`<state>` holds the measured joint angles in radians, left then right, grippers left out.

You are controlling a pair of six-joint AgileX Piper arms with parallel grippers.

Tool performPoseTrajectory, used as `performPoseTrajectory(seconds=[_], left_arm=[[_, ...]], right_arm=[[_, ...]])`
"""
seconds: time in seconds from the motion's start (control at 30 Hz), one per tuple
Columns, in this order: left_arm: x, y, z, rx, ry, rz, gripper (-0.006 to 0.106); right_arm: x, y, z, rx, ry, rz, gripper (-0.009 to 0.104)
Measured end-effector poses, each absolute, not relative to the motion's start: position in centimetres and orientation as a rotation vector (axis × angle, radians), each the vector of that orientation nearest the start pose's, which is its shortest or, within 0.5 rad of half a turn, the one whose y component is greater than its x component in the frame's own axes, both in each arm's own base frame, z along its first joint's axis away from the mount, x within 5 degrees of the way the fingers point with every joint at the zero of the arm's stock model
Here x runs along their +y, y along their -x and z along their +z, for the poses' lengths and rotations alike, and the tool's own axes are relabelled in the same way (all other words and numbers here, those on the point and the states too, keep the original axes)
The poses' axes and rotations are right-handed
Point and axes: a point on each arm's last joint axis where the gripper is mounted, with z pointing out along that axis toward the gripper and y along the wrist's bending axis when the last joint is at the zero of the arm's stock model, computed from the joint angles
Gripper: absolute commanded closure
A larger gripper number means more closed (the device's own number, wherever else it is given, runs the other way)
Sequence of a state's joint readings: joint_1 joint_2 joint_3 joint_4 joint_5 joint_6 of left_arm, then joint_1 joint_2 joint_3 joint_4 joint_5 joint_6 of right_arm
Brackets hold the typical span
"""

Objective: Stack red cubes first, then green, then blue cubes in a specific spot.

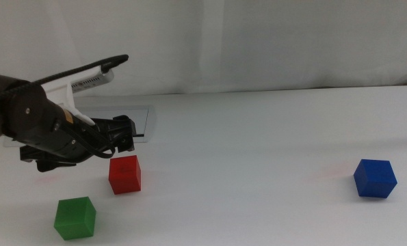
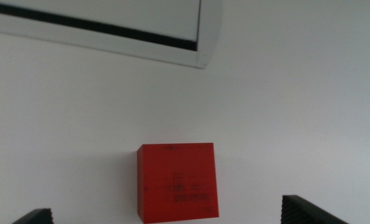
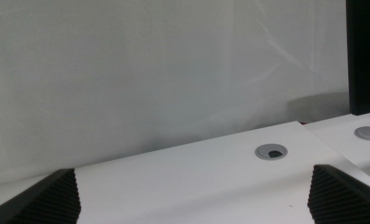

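Observation:
The red cube [image 1: 125,174] sits on the white table at the left, with the green cube [image 1: 74,218] nearer the front edge to its left. Far off to the right rests the blue cube [image 1: 375,178]. My left gripper [image 1: 123,139] hangs just behind and above the red cube, apart from it. In the left wrist view the red cube [image 2: 177,182] lies ahead between the widely open jaws of the left gripper [image 2: 171,214], nothing held. My right gripper [image 3: 197,196] is out of the middle view, open and empty, facing a wall.
A grey-framed rectangular panel [image 1: 140,121] lies flat behind the left gripper, its corner also in the left wrist view [image 2: 200,53]. Round grey cable grommets [image 3: 272,151] are set in the tabletop near the right gripper. A faint pink smudge [image 1: 330,172] marks the table left of the blue cube.

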<state>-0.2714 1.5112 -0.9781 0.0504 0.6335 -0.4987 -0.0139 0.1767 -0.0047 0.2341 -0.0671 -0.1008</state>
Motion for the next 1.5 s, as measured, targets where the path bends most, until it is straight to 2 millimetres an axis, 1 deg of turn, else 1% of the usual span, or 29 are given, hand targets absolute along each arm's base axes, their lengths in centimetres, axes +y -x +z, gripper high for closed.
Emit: performPoseTrajectory(seconds=[0.17,0.4,0.53,0.77,0.8,1.0,1.17,1.27,1.33,1.43,1.47,1.5], left_arm=[[-8.7,-29.3,22.6,2.685,0.251,-0.175,0.013],[-10.7,-29.9,20.3,2.730,0.192,-0.119,0.013],[-11.1,-30.9,19.0,2.752,0.191,-0.094,0.013],[-11.7,-32.8,17.6,2.771,0.181,-0.060,0.013],[-11.8,-33.2,17.1,2.784,0.182,-0.049,0.013],[-11.9,-33.4,15.8,2.827,0.184,-0.019,0.013],[-11.9,-33.4,15.7,2.829,0.190,-0.014,0.014],[-11.8,-33.4,15.7,2.826,0.204,-0.013,0.025],[-11.8,-33.4,15.5,2.830,0.212,-0.010,0.036],[-11.8,-33.4,15.1,2.839,0.221,-0.005,0.061],[-11.8,-33.5,15.1,2.840,0.218,-0.001,0.072],[-11.9,-33.5,15.0,2.840,0.221,-0.002,0.092]], right_arm=[[-0.2,-7.1,20.9,1.586,-0.127,0.079,-0.008],[-0.2,-7.1,20.9,1.586,-0.127,0.079,-0.008],[-0.2,-7.1,20.9,1.586,-0.127,0.079,-0.008],[-0.2,-7.1,20.9,1.586,-0.127,0.079,-0.008],[-0.2,-7.1,20.9,1.586,-0.127,0.079,-0.008],[-0.2,-7.1,20.9,1.586,-0.127,0.079,-0.008],[-0.2,-7.1,20.9,1.586,-0.127,0.079,-0.008],[-0.2,-7.1,20.9,1.586,-0.127,0.079,-0.008],[-0.2,-7.1,20.9,1.586,-0.127,0.079,-0.008],[-0.2,-7.1,20.9,1.586,-0.127,0.079,-0.008],[-0.2,-7.1,20.9,1.586,-0.127,0.079,-0.008],[-0.2,-7.1,20.9,1.586,-0.131,0.083,-0.008]])
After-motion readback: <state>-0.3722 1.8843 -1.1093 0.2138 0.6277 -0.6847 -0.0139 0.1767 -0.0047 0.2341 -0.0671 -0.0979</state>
